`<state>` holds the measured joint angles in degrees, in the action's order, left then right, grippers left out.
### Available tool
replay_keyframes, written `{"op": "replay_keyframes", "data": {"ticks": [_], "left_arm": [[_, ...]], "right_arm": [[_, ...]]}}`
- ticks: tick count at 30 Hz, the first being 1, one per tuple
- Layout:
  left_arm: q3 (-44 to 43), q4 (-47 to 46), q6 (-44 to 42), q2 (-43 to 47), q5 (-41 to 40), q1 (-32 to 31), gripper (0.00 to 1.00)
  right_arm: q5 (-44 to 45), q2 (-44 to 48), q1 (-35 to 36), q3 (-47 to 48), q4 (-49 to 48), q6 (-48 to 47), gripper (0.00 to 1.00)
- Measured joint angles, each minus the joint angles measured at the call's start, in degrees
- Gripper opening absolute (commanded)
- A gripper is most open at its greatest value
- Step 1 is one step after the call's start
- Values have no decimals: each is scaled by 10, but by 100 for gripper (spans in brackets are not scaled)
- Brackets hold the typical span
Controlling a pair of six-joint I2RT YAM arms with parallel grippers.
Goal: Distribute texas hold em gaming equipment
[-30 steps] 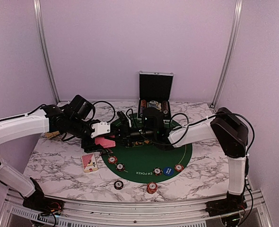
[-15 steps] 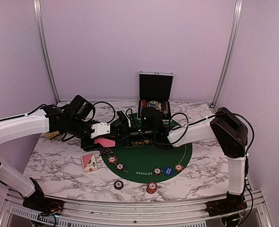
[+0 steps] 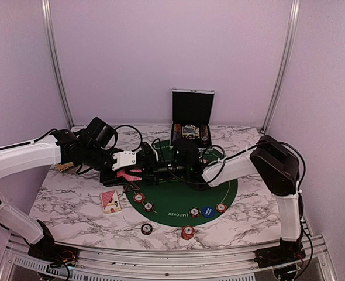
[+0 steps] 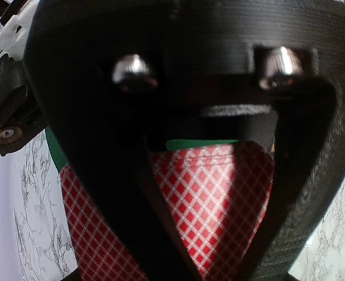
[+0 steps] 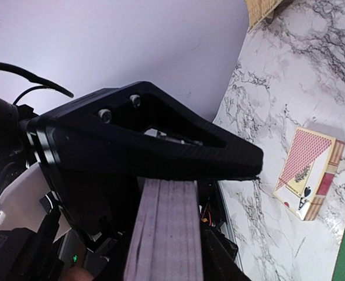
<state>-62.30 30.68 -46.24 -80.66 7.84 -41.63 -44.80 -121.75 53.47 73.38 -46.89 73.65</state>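
At the back of the white marble-patterned bench (image 3: 251,219), an open black case with silver trim (image 3: 192,108) stands lid up. Its tray holds upright rows of brownish poker chips (image 3: 204,134) either side of a pale item too small to name. Compared with a moment ago, the right arm has swung further left, so the right pincer (image 3: 145,165) now sits just beside the left pincer (image 3: 127,171); the left arm has not shifted. The left pincer is pinching a deck of red diamond-checked playing cards (image 4: 219,199) above the rim of the round green felt mat (image 3: 178,196). The right wrist view shows the deck's layered edge close up, but I cannot tell whether the right pincer is clamped on it. A small red-backed card box (image 3: 110,201) lies flat on the marble, while round red-and-white chips (image 3: 138,198) and a blue disc (image 3: 207,212) dot the mat's near edge.
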Motion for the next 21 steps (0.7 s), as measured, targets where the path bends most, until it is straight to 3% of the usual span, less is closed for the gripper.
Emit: {"op": "replay_keyframes", "data": {"ticks": [2,5,7,9,15,21], "left_arm": [[0,0,2,0,0,0,47],[-2,2,4,0,0,0,71],[-2,4,7,0,2,0,88],[-2,-2,5,0,0,-1,97],[-2,-8,-2,3,-4,-4,99],[-7,-7,-8,3,-4,-4,93]], "right_arm": [[-2,-8,3,4,-9,8,16],[-1,-14,3,5,-15,15,3],[-1,-15,3,6,-17,15,0],[0,-15,3,7,-19,20,0],[3,-15,3,7,-12,22,0],[5,-15,5,10,19,12,0]]}}
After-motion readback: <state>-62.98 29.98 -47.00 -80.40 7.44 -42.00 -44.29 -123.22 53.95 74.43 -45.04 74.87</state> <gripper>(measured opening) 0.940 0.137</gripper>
